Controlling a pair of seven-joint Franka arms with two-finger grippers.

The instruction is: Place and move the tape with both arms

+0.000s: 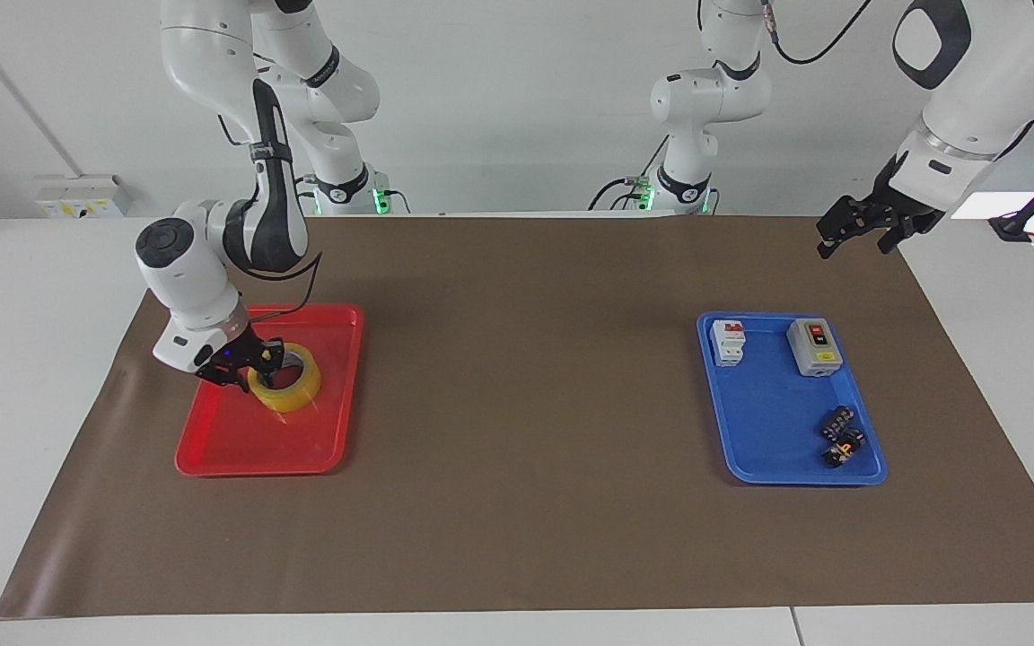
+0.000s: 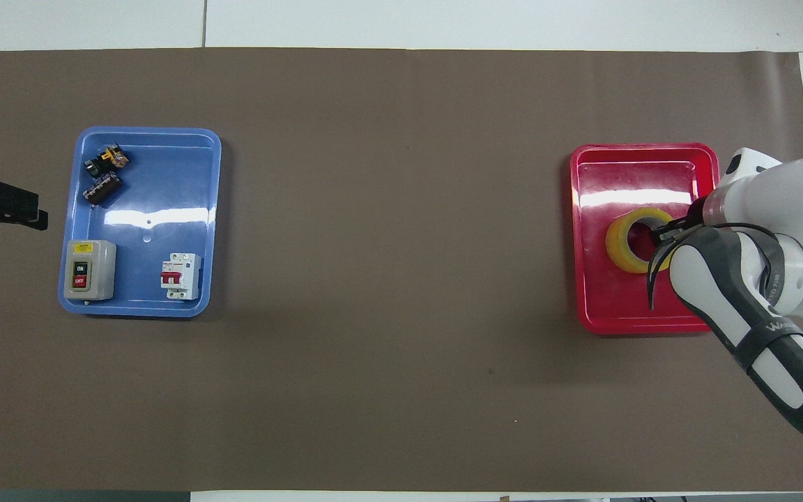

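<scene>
Two hands: right one at the tape, left one waiting.
Right hand (image 1: 252,366): low in the red tray, mid-height in the facing view, right at the roll's wall; I cannot tell whether it is parted or clamped on it.
Tape (image 1: 288,390): lies flat, hole up, in the middle of the red tray (image 1: 248,453), toward the right arm's end of the table.
Left hand (image 1: 858,231): apart and empty, up in the air over the brown mat's (image 1: 526,404) left edge, in the upper corner of the facing view.
Blue tray (image 1: 732,449): well apart from the tape, toward the left arm's end; it holds small electrical parts.
Handling: probably light and stiff, with a smooth and perhaps slick outer face.
Where to hold: across the ring's wall, one finger in the hole and one outside, pressing on the cardboard core.
</scene>
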